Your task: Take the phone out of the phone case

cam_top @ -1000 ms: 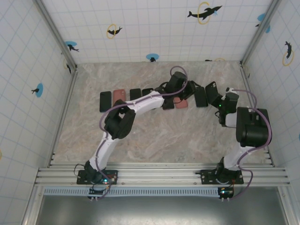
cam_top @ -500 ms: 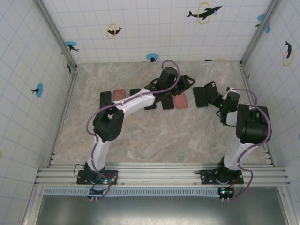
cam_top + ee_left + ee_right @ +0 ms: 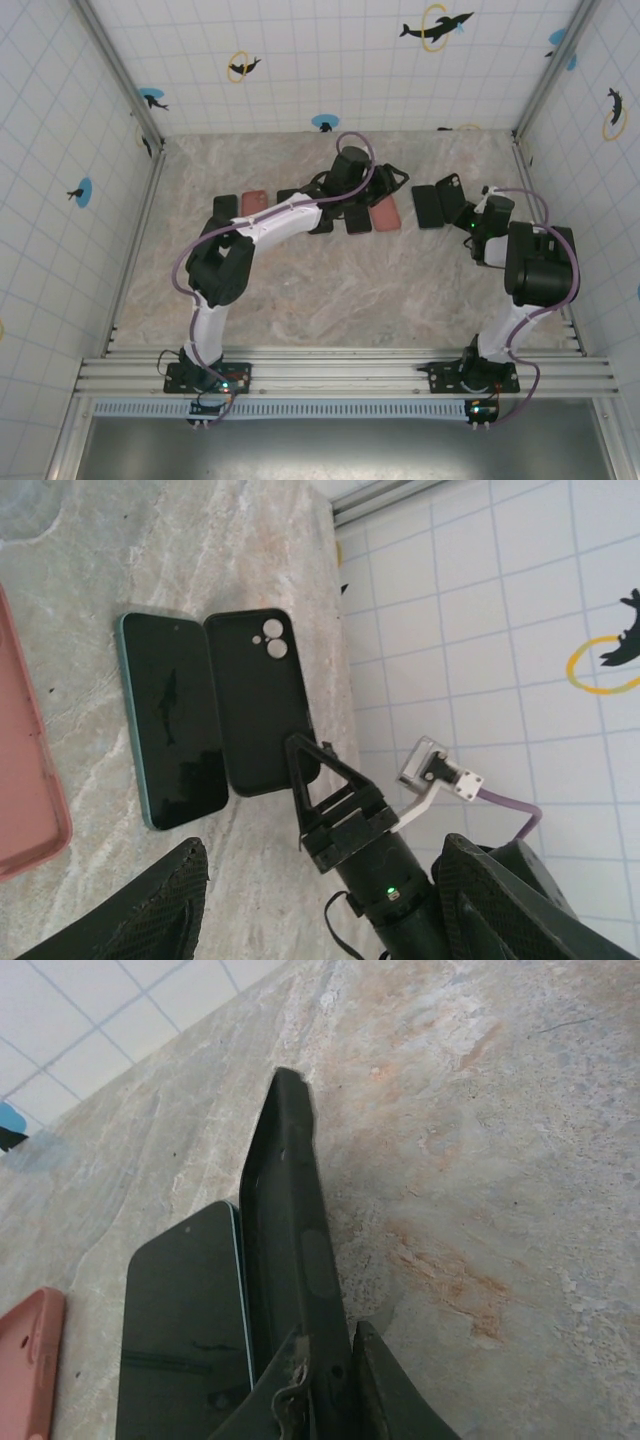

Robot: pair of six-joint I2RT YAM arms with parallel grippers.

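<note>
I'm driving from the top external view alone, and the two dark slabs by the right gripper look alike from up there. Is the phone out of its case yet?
Observer: Yes. In the right wrist view the phone lies flat with its screen up, beside the black case and not inside it.
Operator: Good. Does the right gripper actually have hold of the case?
Observer: It does. The right gripper is shut on one end of the black case, with a finger on each side of it.
</note>
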